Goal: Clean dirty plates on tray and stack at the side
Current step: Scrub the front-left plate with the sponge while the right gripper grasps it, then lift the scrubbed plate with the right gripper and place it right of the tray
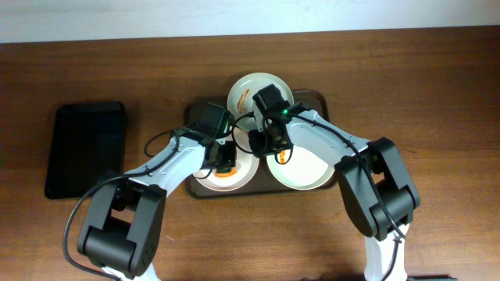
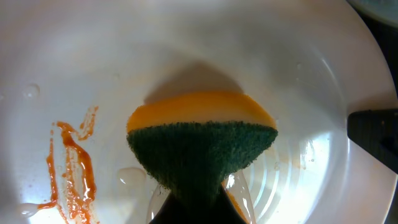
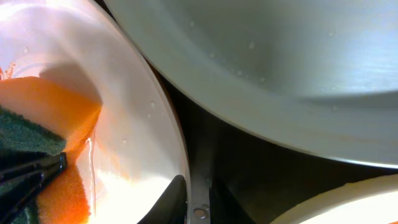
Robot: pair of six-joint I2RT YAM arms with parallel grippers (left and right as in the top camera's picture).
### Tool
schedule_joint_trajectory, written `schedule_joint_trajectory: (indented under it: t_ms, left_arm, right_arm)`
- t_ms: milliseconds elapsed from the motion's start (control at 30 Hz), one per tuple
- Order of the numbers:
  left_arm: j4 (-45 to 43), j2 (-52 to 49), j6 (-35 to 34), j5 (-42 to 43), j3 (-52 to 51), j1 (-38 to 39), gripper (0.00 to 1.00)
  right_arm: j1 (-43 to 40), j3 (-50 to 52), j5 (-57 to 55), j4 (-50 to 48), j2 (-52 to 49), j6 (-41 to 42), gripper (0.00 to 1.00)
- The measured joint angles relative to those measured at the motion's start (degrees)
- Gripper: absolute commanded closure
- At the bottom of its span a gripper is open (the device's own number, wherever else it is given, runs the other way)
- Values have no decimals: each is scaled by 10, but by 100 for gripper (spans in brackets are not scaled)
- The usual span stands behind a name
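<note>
- Overhead: the smeared plate [image 1: 242, 173] sits at the front left of the tray [image 1: 316, 101], with two other plates beside it. The left claw [image 1: 226, 160] presses a sponge [image 1: 223, 176] into it, and the right claw [image 1: 262, 144] is at its inner rim.
- Left wrist: the left claw [image 2: 196, 199] is clamped tight on the sponge [image 2: 202, 140], mid-plate. The red smear [image 2: 73, 168] lies well to its left, so the wipe should sweep that way, flat and firm.
- Right wrist: the right claw [image 3: 198, 202] has its fingers slightly open astride the plate's rim [image 3: 143, 106], not yet gripping it. A steady hold should stop the plate sliding.
</note>
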State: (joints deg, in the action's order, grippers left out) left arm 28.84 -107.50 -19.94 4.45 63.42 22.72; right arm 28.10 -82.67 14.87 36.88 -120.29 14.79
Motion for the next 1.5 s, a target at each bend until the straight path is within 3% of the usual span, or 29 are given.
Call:
schedule_joint_trajectory:
  t_ms: [133,400,533,767,900,1033,1167,1300,1433,1500]
  left_arm:
    - [5,-2,0,-19,4,0,100]
    - [117,-12,0,-182,35,-44,100]
    - [196,-14,0,-172,80,-47,100]
    - [92,17,0,-40,53,-50,100]
    - [32,17,0,-20,-5,-51,100]
    - [-6,28,0,-50,-31,-53,100]
    - [22,35,0,-159,-36,-53,100]
    - [97,117,0,-193,-21,-56,100]
    - [122,272,0,-160,-5,-59,100]
    - [140,304,0,-152,-5,-61,100]
  right_arm:
    - [0,-1,2,3,0,0,84]
    - [3,-19,18,23,-2,-3,89]
    - [5,-30,17,32,-2,-3,89]
    - [5,-30,17,34,-2,-3,89]
    - [5,-30,17,35,-2,-2,89]
    - [5,-30,17,36,-2,-2,90]
    - [5,-30,17,36,-2,-3,96]
    - [5,-53,20,75,-3,-3,96]
    - [5,-64,16,90,-1,-5,96]
    - [5,-65,-8,110,23,-4,96]
